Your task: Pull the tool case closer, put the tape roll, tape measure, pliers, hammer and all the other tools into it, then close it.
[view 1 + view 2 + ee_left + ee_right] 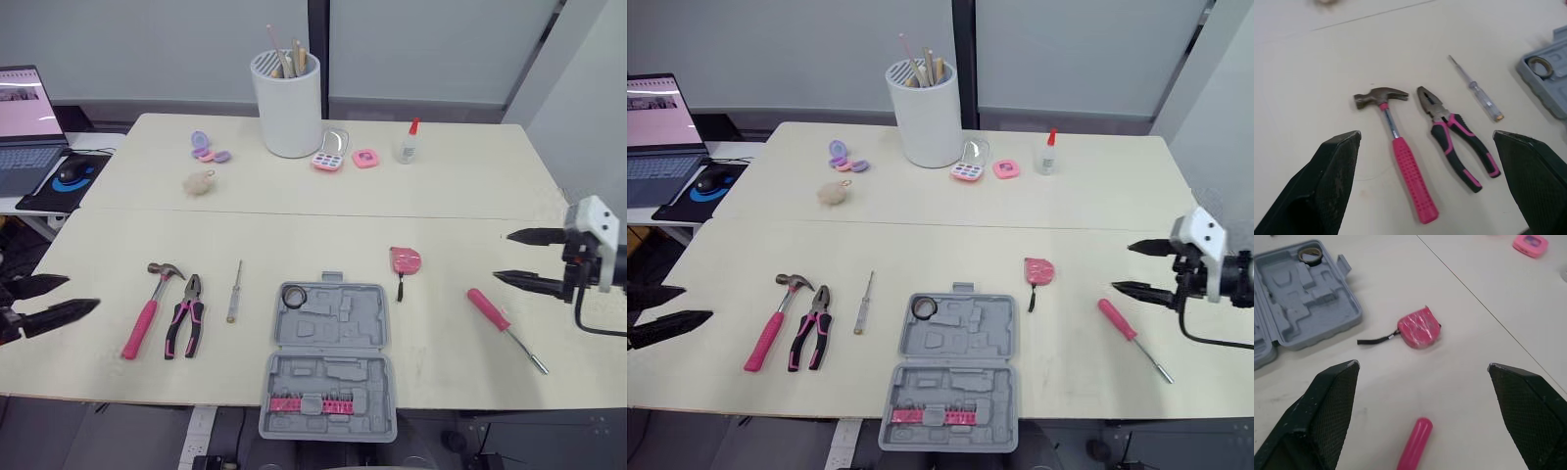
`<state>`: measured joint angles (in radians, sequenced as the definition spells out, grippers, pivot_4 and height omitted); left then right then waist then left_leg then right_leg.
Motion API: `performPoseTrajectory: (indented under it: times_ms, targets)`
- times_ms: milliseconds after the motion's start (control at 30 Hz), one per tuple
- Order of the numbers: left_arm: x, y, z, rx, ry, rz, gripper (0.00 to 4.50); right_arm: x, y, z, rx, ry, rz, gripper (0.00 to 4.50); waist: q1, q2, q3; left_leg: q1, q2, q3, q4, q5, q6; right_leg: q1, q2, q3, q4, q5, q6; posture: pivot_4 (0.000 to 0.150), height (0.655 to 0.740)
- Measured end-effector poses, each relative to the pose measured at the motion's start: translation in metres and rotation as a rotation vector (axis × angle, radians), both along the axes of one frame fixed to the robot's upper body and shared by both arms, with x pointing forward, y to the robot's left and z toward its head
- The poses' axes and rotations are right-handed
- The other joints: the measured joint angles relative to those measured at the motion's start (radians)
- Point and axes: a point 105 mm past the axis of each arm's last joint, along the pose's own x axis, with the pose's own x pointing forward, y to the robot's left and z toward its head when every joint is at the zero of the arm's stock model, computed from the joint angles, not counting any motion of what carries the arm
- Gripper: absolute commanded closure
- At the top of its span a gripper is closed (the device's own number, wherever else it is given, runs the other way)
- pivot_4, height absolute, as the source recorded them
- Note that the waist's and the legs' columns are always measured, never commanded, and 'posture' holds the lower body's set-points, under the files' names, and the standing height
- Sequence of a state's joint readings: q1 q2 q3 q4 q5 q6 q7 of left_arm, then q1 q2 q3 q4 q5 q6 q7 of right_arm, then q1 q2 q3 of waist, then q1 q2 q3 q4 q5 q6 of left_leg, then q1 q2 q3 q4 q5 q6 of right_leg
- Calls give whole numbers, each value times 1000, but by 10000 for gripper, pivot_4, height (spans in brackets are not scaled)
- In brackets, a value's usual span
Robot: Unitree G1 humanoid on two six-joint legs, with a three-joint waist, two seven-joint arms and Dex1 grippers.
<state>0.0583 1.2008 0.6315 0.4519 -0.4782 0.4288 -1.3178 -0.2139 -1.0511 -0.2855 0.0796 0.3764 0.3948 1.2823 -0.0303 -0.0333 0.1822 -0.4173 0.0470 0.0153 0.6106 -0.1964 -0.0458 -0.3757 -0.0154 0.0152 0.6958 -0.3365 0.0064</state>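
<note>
Lying open, the grey moulded-plastic tool case (329,364) has the pink-handled claw hammer (1393,161) to its left, the pink tape measure (1419,331) to its right. The left gripper (81,292) and right gripper (502,256) gape empty. Head-heavy and stiff, probably; grip the hammer's handle high.

From where I'm driving, I see a pale counter (451,206) with a seam running across its middle. Front half, left to right: pink-handled hammer (147,308), pliers (186,318) just beside it, a thin clear-handled screwdriver (233,292), the grey tool case (329,357) lying open at the near edge, pink tape measure (405,260), and a pink screwdriver (502,326) further right. Back half: fluffy ball (199,182), purple compacts (208,149), white tub (287,108) of sticks, makeup palette (330,157), pink compact (364,158), glue bottle (408,144).
</note>
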Motion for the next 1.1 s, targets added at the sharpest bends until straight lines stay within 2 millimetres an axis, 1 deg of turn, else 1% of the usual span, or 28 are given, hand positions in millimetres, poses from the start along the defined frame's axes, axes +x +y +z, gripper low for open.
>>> performPoseTrajectory:
  times_ms: [67,133,267,933,1033,1100]
  targets:
    - [-1,9,0,-3,-8,32,0,-5,-12,-11,9,31,-53,273,0,0,0,0,0,1,0,0,0,0,0,1,0,0,0,1500,7400]
    - [-1,13,-2,-4,-6,37,0,-8,-18,-16,17,37,-85,273,-1,0,0,0,0,2,0,0,0,0,0,1,1,0,0,1500,7400]
    - [-1,17,-9,7,12,43,0,-13,-23,-23,16,58,-109,273,-5,0,0,1,1,3,0,0,0,0,0,2,1,0,0,1500,7400]
    - [-3,14,-11,36,29,30,0,-8,-22,-21,11,35,-124,273,-3,0,0,1,0,3,0,0,0,0,0,2,2,0,0,1500,7400]
    - [3,2,-5,45,-13,-9,0,-5,-12,-23,30,23,-119,273,-2,0,0,1,0,2,1,0,0,1,0,1,2,0,0,1500,7400]
    - [10,-15,0,31,-50,-56,0,-1,1,-26,62,21,-113,273,-2,0,0,1,0,1,2,0,0,2,0,1,2,0,1,1500,7400]
